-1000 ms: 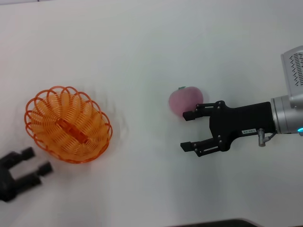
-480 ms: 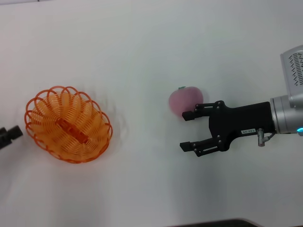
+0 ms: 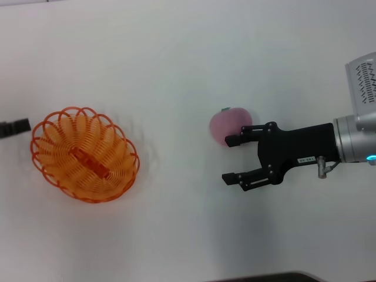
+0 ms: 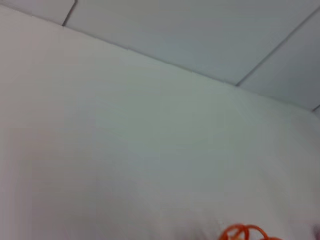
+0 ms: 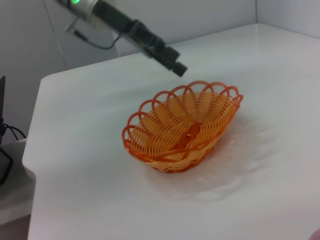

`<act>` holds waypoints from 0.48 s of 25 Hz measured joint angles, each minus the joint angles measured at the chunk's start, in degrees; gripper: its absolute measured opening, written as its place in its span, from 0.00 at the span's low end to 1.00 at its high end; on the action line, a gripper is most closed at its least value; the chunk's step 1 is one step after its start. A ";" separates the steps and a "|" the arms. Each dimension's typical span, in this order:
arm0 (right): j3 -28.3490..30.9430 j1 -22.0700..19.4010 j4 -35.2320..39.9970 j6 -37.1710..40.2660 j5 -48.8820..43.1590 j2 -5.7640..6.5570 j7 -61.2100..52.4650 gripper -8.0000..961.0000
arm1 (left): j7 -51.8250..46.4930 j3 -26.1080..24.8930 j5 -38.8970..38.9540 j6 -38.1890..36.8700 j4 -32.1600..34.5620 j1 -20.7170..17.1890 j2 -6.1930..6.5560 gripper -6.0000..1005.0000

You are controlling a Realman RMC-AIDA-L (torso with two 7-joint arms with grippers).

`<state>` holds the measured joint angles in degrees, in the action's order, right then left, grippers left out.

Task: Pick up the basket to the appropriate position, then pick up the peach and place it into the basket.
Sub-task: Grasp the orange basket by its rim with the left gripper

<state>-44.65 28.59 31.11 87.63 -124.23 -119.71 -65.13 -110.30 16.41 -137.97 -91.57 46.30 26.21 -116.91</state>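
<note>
The orange wire basket (image 3: 120,155) sits upright on the white table at the left of the head view. It also shows in the right wrist view (image 5: 175,162), and its rim shows in the left wrist view (image 4: 245,232). The pale pink peach (image 3: 228,124) lies right of centre, green stem tip toward the back. My right gripper (image 3: 230,159) is open and empty, just in front of and to the right of the peach. Its upper fingertip (image 3: 234,141) overlaps the peach's near edge. My left gripper (image 3: 14,127) shows only as a dark tip at the left edge, level with the basket's far-left rim.
The white table (image 3: 176,70) spreads around both objects. In the right wrist view the left arm (image 5: 125,25) reaches over the table behind the basket, and the table's edge (image 5: 30,150) drops off at that side. A dark edge (image 3: 264,277) runs along the bottom of the head view.
My left gripper has drawn back from the basket's front left out to the left edge and farther back. My right gripper has shifted very slightly; the basket and peach have not moved.
</note>
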 joint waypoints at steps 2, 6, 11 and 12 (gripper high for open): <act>0.00 0.10 0.00 -0.01 -0.01 0.00 -0.02 0.90 | -1.94 3.38 -0.06 0.82 1.91 1.35 0.10 0.83; 0.00 0.20 0.01 -0.02 -0.04 0.00 -0.05 0.90 | -6.28 11.08 -1.69 1.44 6.38 4.24 0.31 0.83; 0.00 0.24 0.17 -0.05 -0.06 0.00 -0.38 0.90 | -14.38 22.61 -12.34 2.51 9.48 11.16 0.71 0.83; 0.00 0.25 0.22 -0.07 -0.05 0.00 -0.54 0.90 | -15.52 24.29 -14.17 2.46 9.48 12.22 0.71 0.83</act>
<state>-44.65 28.83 31.33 87.56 -124.28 -119.70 -65.67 -125.82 40.69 -152.14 -89.11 55.78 38.43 -116.20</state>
